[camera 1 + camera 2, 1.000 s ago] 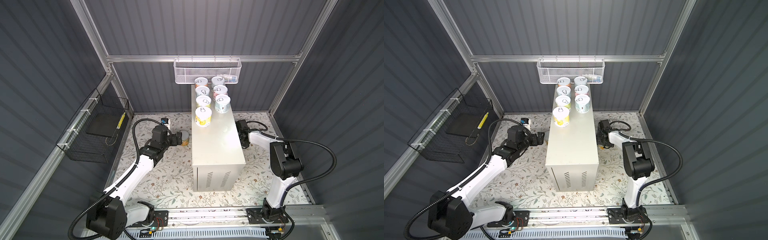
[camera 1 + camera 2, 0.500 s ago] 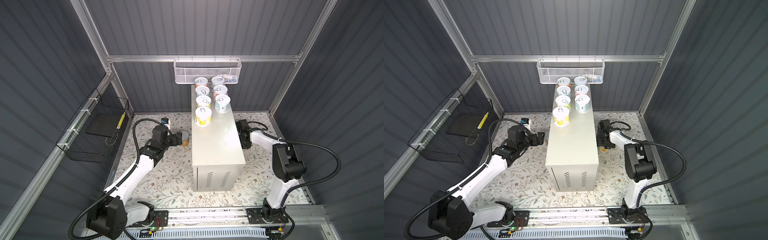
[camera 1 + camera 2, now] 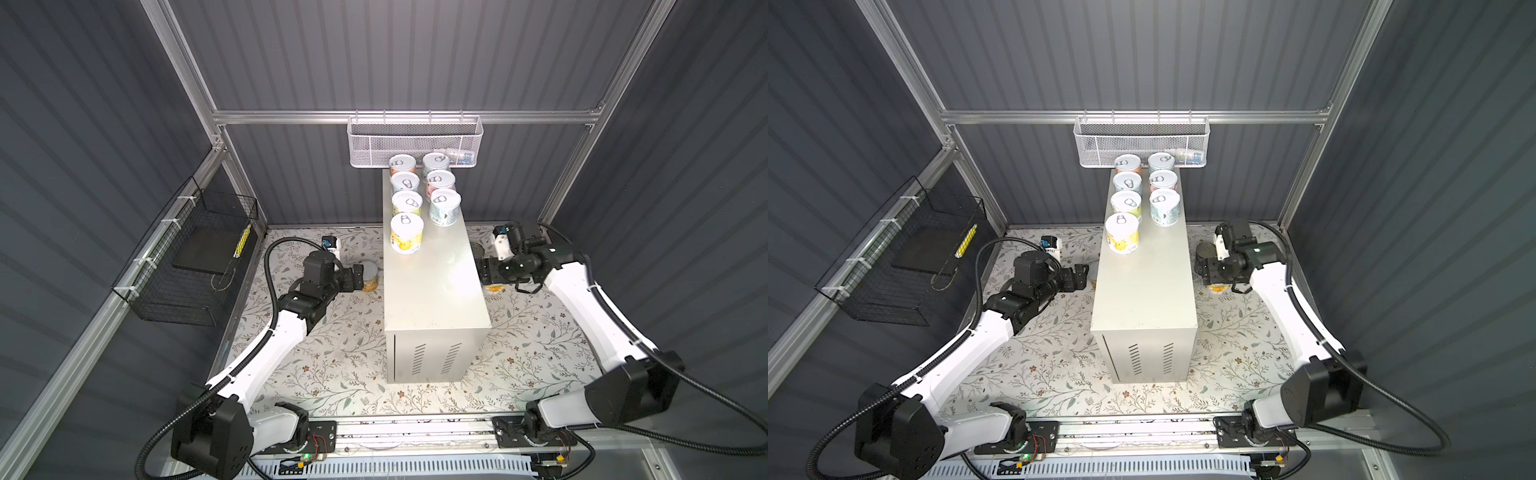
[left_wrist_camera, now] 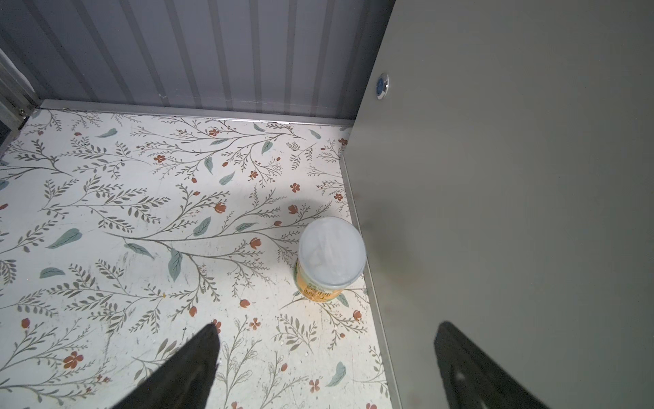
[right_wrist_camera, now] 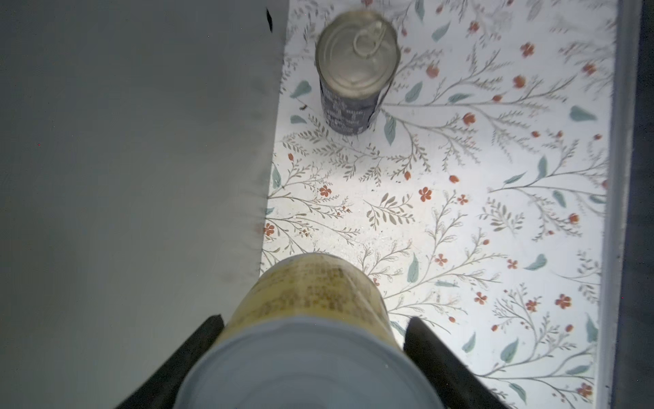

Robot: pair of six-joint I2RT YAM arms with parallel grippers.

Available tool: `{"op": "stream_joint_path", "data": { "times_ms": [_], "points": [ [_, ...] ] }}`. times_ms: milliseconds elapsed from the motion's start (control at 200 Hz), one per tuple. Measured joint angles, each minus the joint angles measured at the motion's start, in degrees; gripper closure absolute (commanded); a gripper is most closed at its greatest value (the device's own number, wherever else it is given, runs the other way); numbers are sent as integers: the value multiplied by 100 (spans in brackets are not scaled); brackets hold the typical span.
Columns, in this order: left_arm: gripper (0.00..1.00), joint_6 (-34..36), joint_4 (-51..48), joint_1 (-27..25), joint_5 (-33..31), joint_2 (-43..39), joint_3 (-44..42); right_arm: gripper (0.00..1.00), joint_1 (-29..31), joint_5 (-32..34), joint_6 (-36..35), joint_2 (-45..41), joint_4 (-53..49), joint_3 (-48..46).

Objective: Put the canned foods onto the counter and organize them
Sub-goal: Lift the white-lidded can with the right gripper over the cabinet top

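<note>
In both top views a tall beige-white metal box, the bench (image 3: pixel 432 286) (image 3: pixel 1142 291), stands in the middle of a white flowery mat (image 3: pixel 332 353). Seven small cans with silver pull-tab lids (image 3: pixel 407 203) sit close together at the upper end of its flat top. Four are in a row on the left and three are on the right.

Left of the bench, the left pincer (image 3: pixel 358 277) is low over the mat. A small yellow-orange can (image 3: pixel 369 274) stands just in front of it, near the bench wall. Right of the bench, the right pincer (image 3: pixel 1209 274) is down by the bench wall. A bit of a small yellow can (image 3: pixel 1219 287) shows under it. A taller dark-blue can (image 3: pixel 1205 250) stands on the mat just above it in the picture.

In the left wrist view the left pincer (image 4: pixel 327 325) is released, spread wide, with nothing in it. The yellow-orange can (image 4: pixel 331 255) has a cloudy white plastic lid. It stands upright on the mat ahead of the fingers (image 4: pixel 191 364), just beside the bench wall (image 4: pixel 513 212). Nothing of the pincer touches it.

In the right wrist view the right pincer (image 5: pixel 311 329) is grasping the yellow can (image 5: pixel 308 294), with a black finger pressed on each side. The dark-blue can (image 5: pixel 355 70) stands upright farther ahead on the mat, near the bench wall (image 5: pixel 124 177) and apart from the held can.
</note>
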Motion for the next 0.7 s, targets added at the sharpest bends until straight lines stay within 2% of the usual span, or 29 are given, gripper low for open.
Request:
{"op": "stream_joint_path", "data": {
  "times_ms": [195, 380, 700],
  "points": [
    [4, 0, 0, 0, 59, -2, 0, 100, 0, -63, -168, -433, -876, 1235],
    [5, 9, -7, 0, 107, 0, 0, 100, 114, -243, -227, -442, -1541, 2234],
    [5, 44, -13, 0, 254, 0, 0, 100, 1377, -144, -225, 348, -2218, 4140]
  ]
}}
